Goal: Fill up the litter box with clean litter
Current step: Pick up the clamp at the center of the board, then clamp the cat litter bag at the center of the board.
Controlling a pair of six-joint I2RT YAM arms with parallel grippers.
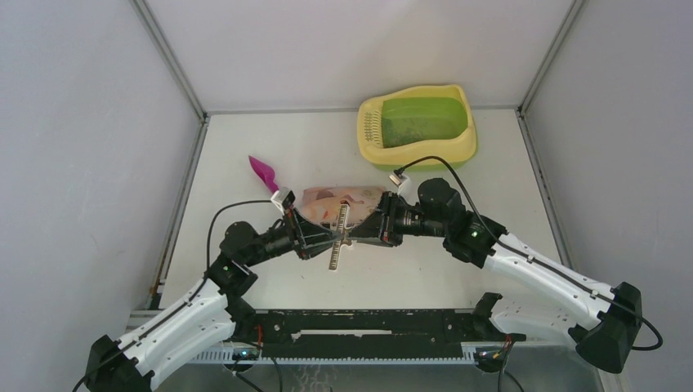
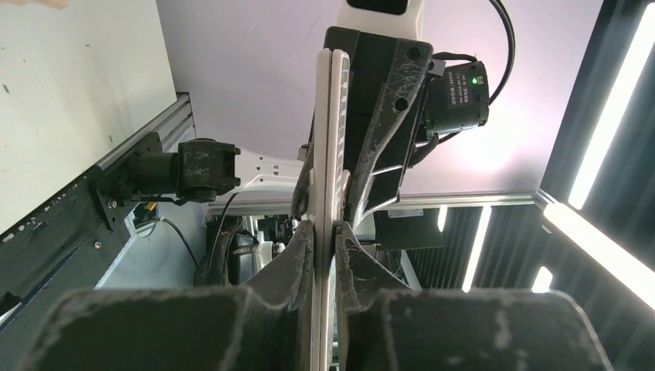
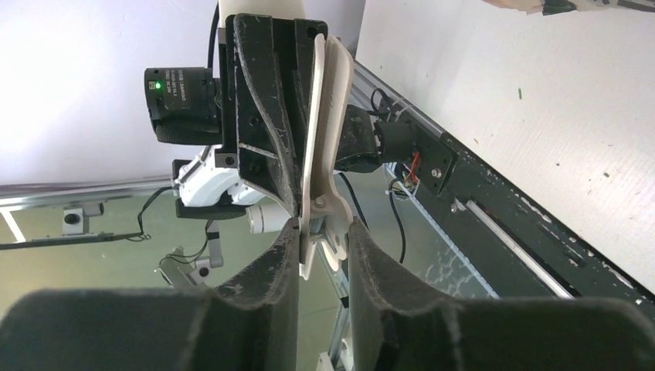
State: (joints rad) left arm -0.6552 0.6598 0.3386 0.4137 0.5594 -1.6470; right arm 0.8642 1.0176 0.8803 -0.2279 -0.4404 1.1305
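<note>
Gripping one long cream bag clip [image 1: 333,258] from both sides. The left gripper [image 1: 327,239] is clamped tight on it. The right gripper [image 1: 353,235] is closed on it too, directly opposite, with the fingertips nearly meeting over the middle of the tabletop [image 1: 409,269]. The two-sided hold is probably for prying the clip apart or passing it across. The wrist views show no bag material between its leaves, so it looks to be off the bag.

The peach-pink bag [image 1: 343,198] lies flat just behind the grippers; I can't tell whether its mouth is open. The magenta scoop [image 1: 263,171] lies left of the bag, with neither gripper on it.

The litter box [image 1: 417,157] sits at the back, just right of centre, just behind the right gripper, grille end facing left. The green basin floor shows through. The litter [image 1: 417,129] is only a faint dark speckle, so the box is hardly filled and pouring is not yet begun.
</note>
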